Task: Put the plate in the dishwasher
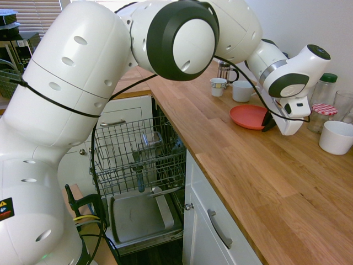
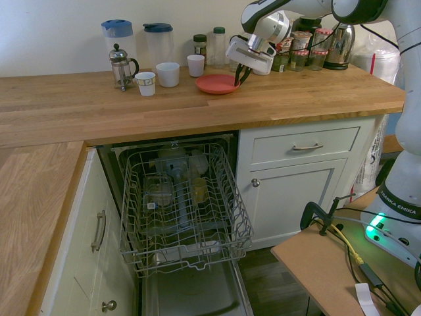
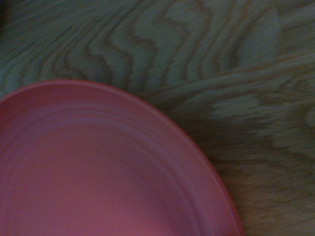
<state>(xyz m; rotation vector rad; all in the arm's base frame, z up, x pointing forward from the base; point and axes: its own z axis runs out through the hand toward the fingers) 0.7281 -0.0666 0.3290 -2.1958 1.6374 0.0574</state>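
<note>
The coral-red plate (image 1: 248, 116) (image 2: 216, 83) lies on the wooden counter (image 1: 265, 171) near the back wall. My gripper (image 1: 269, 122) (image 2: 241, 76) is down at the plate's edge on the side away from the mugs, its dark fingers pinched together on the rim. The wrist view is filled by the plate (image 3: 98, 172) lying on wood grain. The dishwasher (image 2: 181, 204) stands open under the counter, its grey wire rack (image 1: 132, 149) pulled out over the lowered door (image 1: 138, 212). A few items sit in the rack.
White mugs (image 1: 218, 86) (image 2: 168, 74) and a French press (image 2: 121, 66) stand just beside the plate. A white bowl (image 1: 336, 137) and jars (image 1: 324, 113) are close behind the gripper. Pitchers (image 2: 117, 33) and a kettle (image 2: 339, 46) line the wall.
</note>
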